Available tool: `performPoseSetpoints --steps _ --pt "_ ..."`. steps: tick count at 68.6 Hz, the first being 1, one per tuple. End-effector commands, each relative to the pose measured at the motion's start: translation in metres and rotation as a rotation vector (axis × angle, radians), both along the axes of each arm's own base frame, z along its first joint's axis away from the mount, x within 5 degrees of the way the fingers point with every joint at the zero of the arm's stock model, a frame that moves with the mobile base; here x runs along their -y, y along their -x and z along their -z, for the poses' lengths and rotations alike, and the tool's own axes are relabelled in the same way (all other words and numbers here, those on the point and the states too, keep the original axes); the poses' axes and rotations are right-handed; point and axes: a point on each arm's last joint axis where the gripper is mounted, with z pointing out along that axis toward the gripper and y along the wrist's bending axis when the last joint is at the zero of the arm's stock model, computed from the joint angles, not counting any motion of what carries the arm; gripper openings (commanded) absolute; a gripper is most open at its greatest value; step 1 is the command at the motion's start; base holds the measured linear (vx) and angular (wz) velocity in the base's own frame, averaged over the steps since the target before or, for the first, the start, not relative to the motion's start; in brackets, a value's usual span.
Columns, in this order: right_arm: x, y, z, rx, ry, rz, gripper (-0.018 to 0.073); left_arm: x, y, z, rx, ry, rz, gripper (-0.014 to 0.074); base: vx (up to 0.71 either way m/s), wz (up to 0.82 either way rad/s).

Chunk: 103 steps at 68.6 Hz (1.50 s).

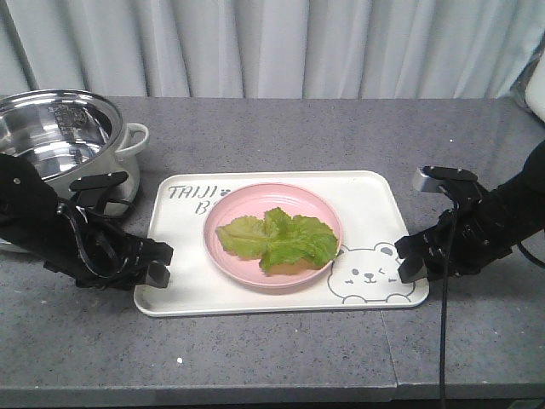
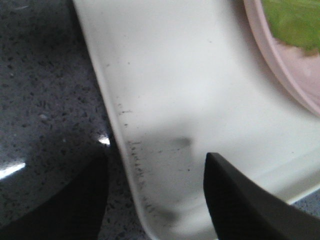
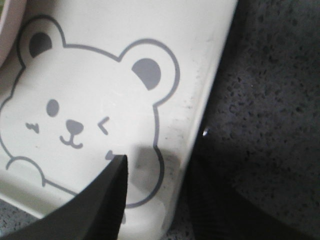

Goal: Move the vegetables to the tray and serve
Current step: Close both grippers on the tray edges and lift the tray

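Left hand (image 1: pixel 156 266) open, fingers straddling the tray (image 1: pixel 375 192) rim at 9 o'clock, not clamped. Right hand (image 1: pixel 407 260) likewise at 3 o'clock. Lettuce leaves (image 1: pixel 277 239) lie on a pink plate (image 1: pixel 247 200) mid-tray. Grey speckled worktop (image 1: pixel 298 358), steel pot (image 1: pixel 60 136) at 10 o'clock, pale curtain (image 1: pixel 298 43) behind.

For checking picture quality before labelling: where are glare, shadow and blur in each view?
Front view: sharp, glare inside the round shiny steel pot. Left wrist view: soft focus, a glint on the grey speckled countertop, shadow on the cream-white rectangular plastic tray. Right wrist view: grey bear drawing clear, tool finger blurred.
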Motion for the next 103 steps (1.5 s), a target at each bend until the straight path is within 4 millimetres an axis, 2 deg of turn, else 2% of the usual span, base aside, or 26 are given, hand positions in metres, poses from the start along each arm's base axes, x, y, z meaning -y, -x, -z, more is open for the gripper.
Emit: performPoseSetpoints --steps 1,7,15,30,40,52,65,79,94,103 --pt "-0.001 -0.001 -0.014 0.041 -0.013 -0.019 0.0288 0.004 -0.001 -0.016 0.046 0.036 -0.005 0.0388 0.00 0.00" --pt "-0.001 -0.001 -0.014 0.041 -0.012 -0.019 0.0280 0.004 -0.001 -0.016 0.049 0.034 0.002 0.0367 0.00 0.00" --pt "0.000 -0.001 -0.014 0.042 -0.012 -0.018 0.0230 0.004 -0.001 -0.016 0.057 0.030 0.013 0.0298 0.00 0.00" --pt "0.000 -0.001 -0.014 0.046 -0.010 -0.017 0.0085 0.003 -0.003 -0.017 0.084 0.029 0.000 0.0092 0.00 0.00" --pt "0.000 -0.001 -0.014 0.047 -0.010 -0.016 0.0006 0.003 -0.004 -0.017 0.098 0.027 -0.003 -0.0008 0.00 0.00" --pt "0.000 0.000 -0.020 0.070 -0.008 -0.017 -0.0008 0.002 -0.005 -0.021 0.123 0.026 -0.009 -0.0008 0.00 0.00" --pt "-0.001 0.010 -0.042 0.114 -0.015 -0.025 -0.0004 0.001 0.001 -0.037 0.172 0.037 -0.008 -0.0008 0.00 0.00" --pt "-0.002 0.028 -0.073 0.174 -0.026 -0.031 -0.0004 -0.002 0.016 -0.066 0.257 0.047 0.008 -0.0008 0.00 0.00" --pt "-0.003 0.051 -0.104 0.243 -0.039 -0.038 -0.0004 -0.008 0.046 -0.109 0.381 0.072 0.039 -0.0008 0.00 0.00" --pt "-0.005 0.066 -0.121 0.270 -0.060 -0.026 -0.0004 -0.012 0.065 -0.128 0.431 0.075 0.059 -0.0008 0.00 0.00"
